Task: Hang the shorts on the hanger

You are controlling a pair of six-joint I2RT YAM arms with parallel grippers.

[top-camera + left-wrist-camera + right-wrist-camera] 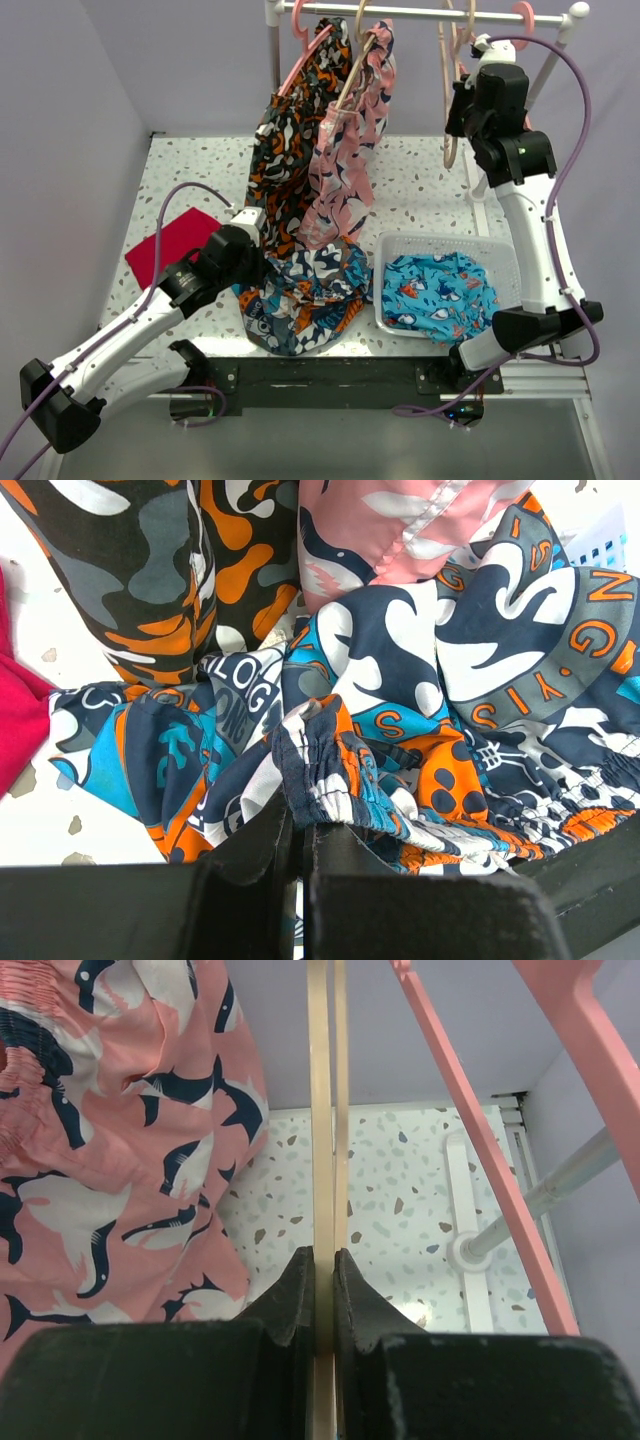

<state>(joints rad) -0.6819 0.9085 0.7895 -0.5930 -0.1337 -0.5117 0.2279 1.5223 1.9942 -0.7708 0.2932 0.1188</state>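
Note:
The shorts (305, 292), printed in deep blue, orange, black and white, lie crumpled on the table's near middle. My left gripper (258, 266) is shut on their gathered waistband edge at the left side. In the left wrist view the fabric (450, 680) bunches up right above the closed jaws of that gripper (300, 820). The cream hanger (452, 148) hangs from the rail at the back right. My right gripper (463, 100) is raised to it. In the right wrist view its jaws (324, 1260) are shut on the hanger's thin bar (322, 1110).
A rail (430, 12) runs along the back with pink hangers (470, 1130), black-orange shorts (290, 150) and pink shark-print shorts (345, 170). A white basket (400, 245) holds turquoise shorts (440, 290) at right. A red cloth (170, 245) lies at left.

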